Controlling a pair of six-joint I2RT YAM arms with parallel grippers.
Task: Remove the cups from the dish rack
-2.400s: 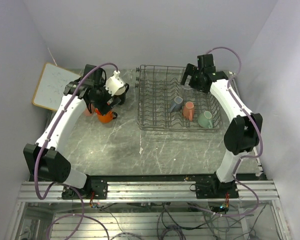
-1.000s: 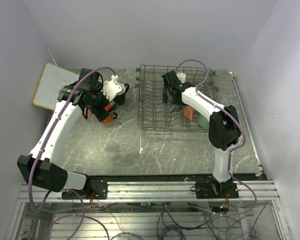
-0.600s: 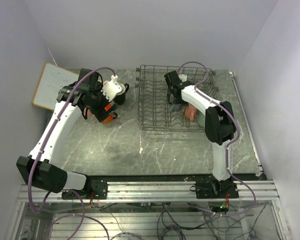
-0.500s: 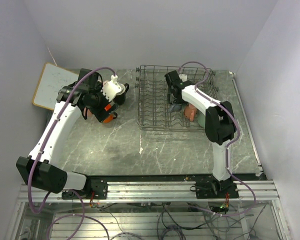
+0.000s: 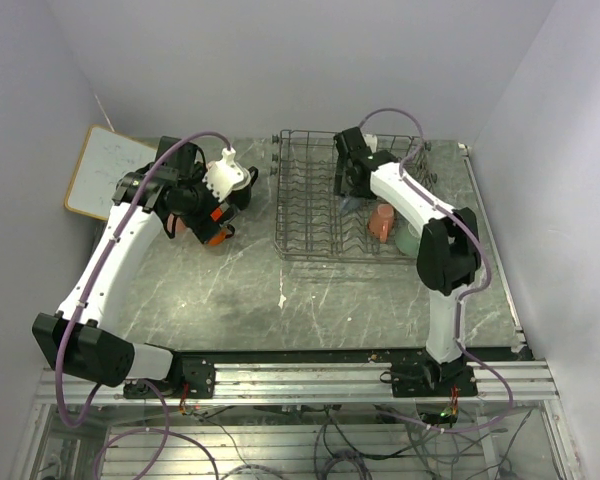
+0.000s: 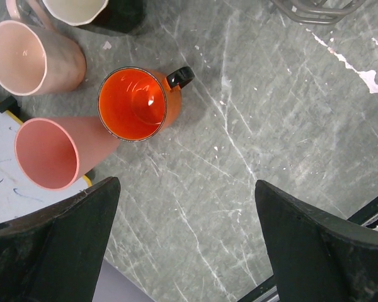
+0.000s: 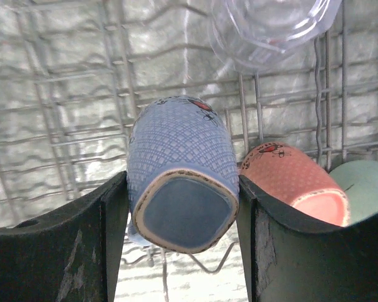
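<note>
Right wrist, grey-blue cup, cross-hatched, seemingly tilted

On the grey-blue cup, a fine diamond lattice all over, a brown-speckled rim round a plain blue base, and a small red-and-black mark, perhaps a ladybird. Same lattice and mark on the salmon cup. Plain on the mint green cup; colourless for the clear glass. Glossy orange inside the orange cup, black handle. Plain pale pink cup; deeper pink tumbler. Cream inside the black cup. Grey stone table, white veins. Dark grey wire dish rack.
</note>
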